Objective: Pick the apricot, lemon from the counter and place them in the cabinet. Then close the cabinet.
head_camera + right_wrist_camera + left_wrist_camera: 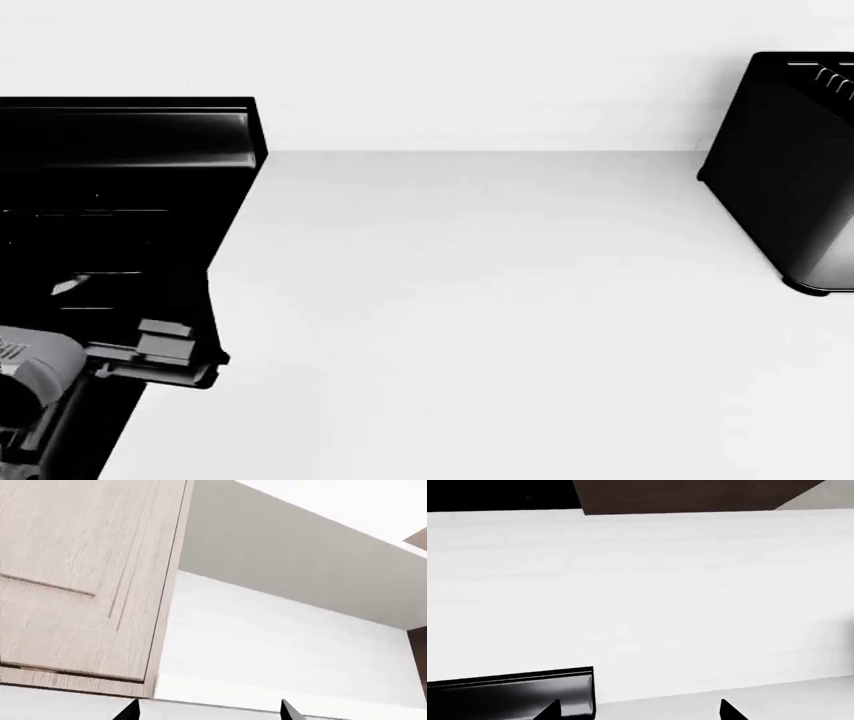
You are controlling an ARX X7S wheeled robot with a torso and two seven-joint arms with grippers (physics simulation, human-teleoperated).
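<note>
1. Apricot and lemon are in none of the three views; the white table [507,320] in the head view shows bare between the black stove top [120,200] at left and a dark block-shaped appliance [787,170] at right, so where the fruit lies cannot be told
2. Left gripper [640,711] shows only two dark fingertips spread apart with nothing between them: jaws open and empty, facing the white wall above the stove's raised back edge [514,690]
3. Right gripper [207,711] likewise shows two separated tips with nothing held: jaws open, pointing up at a light wood cabinet door [80,580]
4. Risk: reaching before the fruit is found means moving blind, and the left arm [94,365], which sits over the stove corner, could strike that raised edge
5. Risk: the right jaws sit near the cabinet door's lower edge; lifting further could knock it
6. Risk: both fruits are round and would likely roll off the table if nudged by an open fingertip rather than gripped squarely
7. Whether the cabinet is open cannot be told, so a placement could meet a shut door
</note>
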